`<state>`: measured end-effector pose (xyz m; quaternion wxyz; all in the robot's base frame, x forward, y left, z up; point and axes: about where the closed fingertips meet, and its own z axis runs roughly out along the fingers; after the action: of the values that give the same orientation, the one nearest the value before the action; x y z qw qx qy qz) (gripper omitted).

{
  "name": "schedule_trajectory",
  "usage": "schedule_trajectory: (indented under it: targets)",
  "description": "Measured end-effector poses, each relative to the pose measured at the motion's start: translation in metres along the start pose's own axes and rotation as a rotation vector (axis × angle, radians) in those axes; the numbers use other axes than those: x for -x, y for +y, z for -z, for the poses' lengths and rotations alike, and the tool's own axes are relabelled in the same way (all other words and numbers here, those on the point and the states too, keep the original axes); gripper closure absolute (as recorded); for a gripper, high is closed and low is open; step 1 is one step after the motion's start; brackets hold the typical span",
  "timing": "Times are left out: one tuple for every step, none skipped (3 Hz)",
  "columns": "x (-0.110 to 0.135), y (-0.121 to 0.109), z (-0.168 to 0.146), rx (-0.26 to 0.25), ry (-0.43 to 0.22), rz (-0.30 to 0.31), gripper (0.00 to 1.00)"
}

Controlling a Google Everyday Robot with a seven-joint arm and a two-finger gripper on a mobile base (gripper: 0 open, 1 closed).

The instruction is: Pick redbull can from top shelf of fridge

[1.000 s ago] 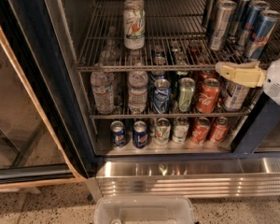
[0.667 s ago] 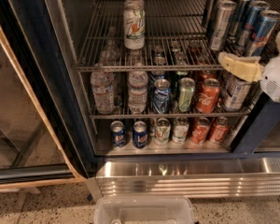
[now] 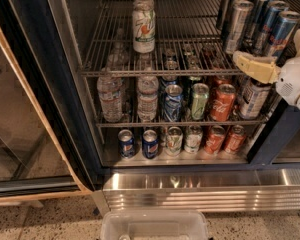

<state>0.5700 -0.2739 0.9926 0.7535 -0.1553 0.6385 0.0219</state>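
Note:
The fridge (image 3: 45, 84) stands open in the camera view. Its top shelf (image 3: 160, 73) holds two rows of slim cans at the far right. The redbull can (image 3: 284, 31) is the front blue-and-silver one in the right row, with another (image 3: 268, 19) behind it. Plain silver-grey slim cans (image 3: 237, 26) stand just to their left. My gripper (image 3: 241, 60) comes in from the right at the shelf's front rail. It points left, just in front of and below the redbull can, and holds nothing that I can see.
A white-green 7up bottle (image 3: 143, 29) stands mid-shelf on the top rack. Water bottles (image 3: 110, 96) and soda cans (image 3: 222, 101) fill the middle rack, and more cans (image 3: 126, 143) the lower one. The glass door (image 3: 20, 134) hangs open at left. A clear plastic bin (image 3: 155, 226) sits below the ribbed steel base (image 3: 205, 189).
My gripper has risen a little, from in front of the middle rack's cans up to the top shelf's front rail. The cans have not moved.

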Motion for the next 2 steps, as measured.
schedule_trajectory:
  targets:
    - [0.0003,-0.0044,-0.0002,-0.036,-0.015,0.006,0.14]
    - [0.0017,-0.0083,-0.0030,-0.069,-0.029,0.011,0.15]
